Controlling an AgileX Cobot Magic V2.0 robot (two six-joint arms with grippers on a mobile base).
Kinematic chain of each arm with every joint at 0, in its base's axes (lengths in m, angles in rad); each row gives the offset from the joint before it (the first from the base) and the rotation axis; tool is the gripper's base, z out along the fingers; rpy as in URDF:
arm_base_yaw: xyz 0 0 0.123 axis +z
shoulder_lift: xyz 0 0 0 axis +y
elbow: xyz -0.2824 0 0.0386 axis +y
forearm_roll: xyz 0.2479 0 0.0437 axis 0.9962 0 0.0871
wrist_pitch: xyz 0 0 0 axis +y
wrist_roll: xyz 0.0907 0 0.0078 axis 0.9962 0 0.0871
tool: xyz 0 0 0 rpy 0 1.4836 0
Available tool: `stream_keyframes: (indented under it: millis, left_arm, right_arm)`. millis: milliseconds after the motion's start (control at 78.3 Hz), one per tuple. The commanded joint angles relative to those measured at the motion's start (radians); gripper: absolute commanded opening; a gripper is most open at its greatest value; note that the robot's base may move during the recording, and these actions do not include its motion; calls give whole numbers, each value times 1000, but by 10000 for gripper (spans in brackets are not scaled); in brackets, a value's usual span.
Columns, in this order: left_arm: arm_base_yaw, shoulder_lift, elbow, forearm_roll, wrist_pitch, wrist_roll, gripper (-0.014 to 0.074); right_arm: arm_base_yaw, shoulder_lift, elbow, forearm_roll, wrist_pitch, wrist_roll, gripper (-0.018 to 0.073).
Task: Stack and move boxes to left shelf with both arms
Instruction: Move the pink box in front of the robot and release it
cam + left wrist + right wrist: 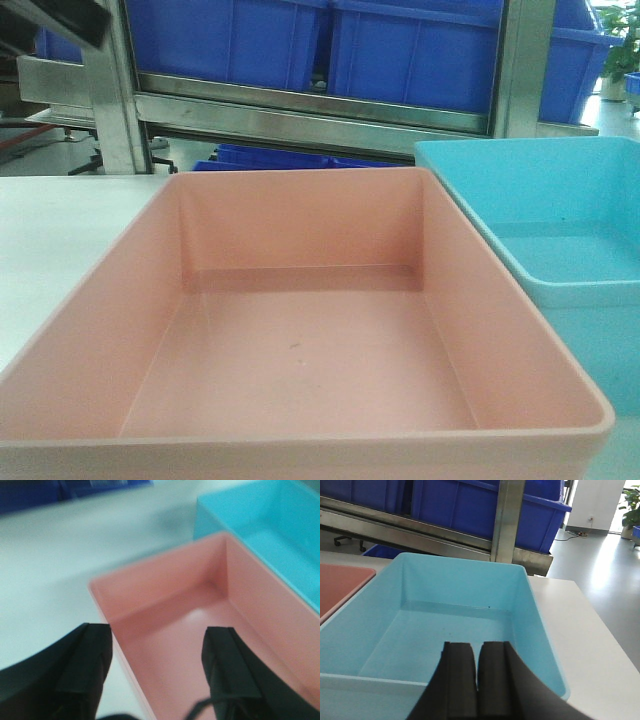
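You're at the start: pink tub [300, 330] and blue tub [560, 230] sit side by side on the table [60, 230], unstacked. Your left gripper [157, 652] gapes over pink's wall, and the right gripper [477, 675] has its fingers together above blue. Next, grab one rim and nest it.

Salmon pink tub [300, 340], plain, one tiny dark speck on its floor. Light sky blue tub [570, 230], plain, no pattern. Counter [60, 230] white. Bins [410, 50] dark blue. Rack [300, 115] bare silvery steel. Left fingers [82, 665] matte black, right fingers [462, 680] black too. Plant [622, 45] green.
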Motion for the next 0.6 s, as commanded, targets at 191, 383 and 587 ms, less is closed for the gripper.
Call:
stream_keyframes:
  millis: [191,383,587]
  left_arm:
    - [32,-315,133,-19,-258,20,314]
    - [112,-449,184,-19,-252,20,315]
    - [133,-454,184,-19,-250,20,314]
  right_arm:
    - [-5,-20,-22,-2,-89,-7,49]
    - [-5,-20,-22,-2,-89,-7,49]
    - [-5,-20,-22,-2,-89,-7,49]
